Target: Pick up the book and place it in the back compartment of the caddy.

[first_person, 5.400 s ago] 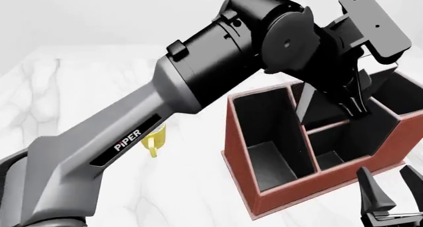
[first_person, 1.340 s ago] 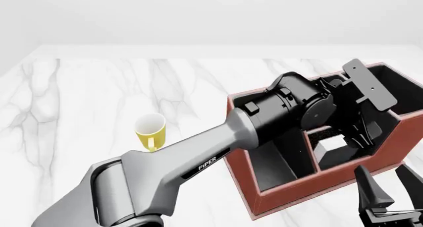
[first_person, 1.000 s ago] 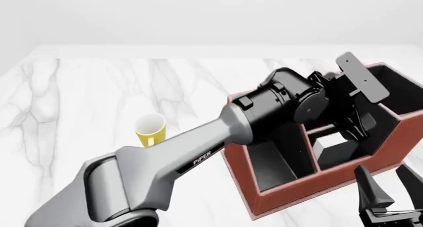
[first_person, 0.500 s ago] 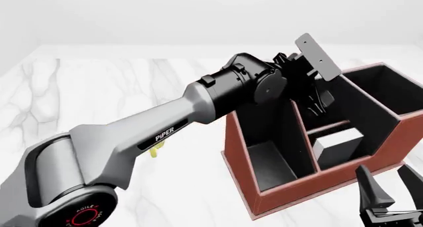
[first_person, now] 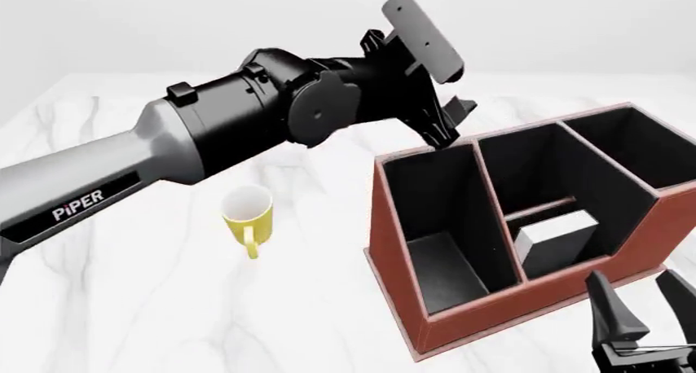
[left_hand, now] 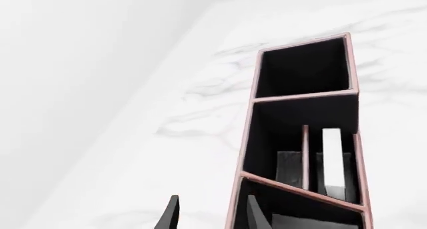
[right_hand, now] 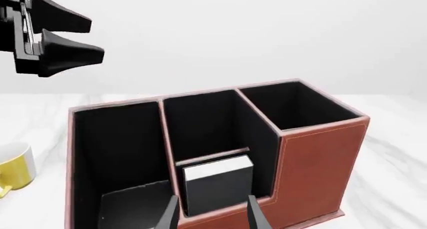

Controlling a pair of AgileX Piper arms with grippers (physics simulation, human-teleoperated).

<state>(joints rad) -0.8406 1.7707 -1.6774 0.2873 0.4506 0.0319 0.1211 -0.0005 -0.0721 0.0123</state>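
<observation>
Your book (first_person: 556, 241) sits inside the caddy (first_person: 484, 320), in the small cell (first_person: 566, 255) against the low front wall, lower right of the front view. It stands on edge, white page edges (right_hand: 217, 168) facing up, its long axis running along that low wall. Your left gripper (first_person: 451, 120) hangs above the caddy's upper left corner, fingers slightly parted and holding nothing. Your right gripper (first_person: 636, 308) waits at the bottom right, fingers spread and empty. The yellow mug (first_person: 249, 216) stands left of the caddy.
</observation>
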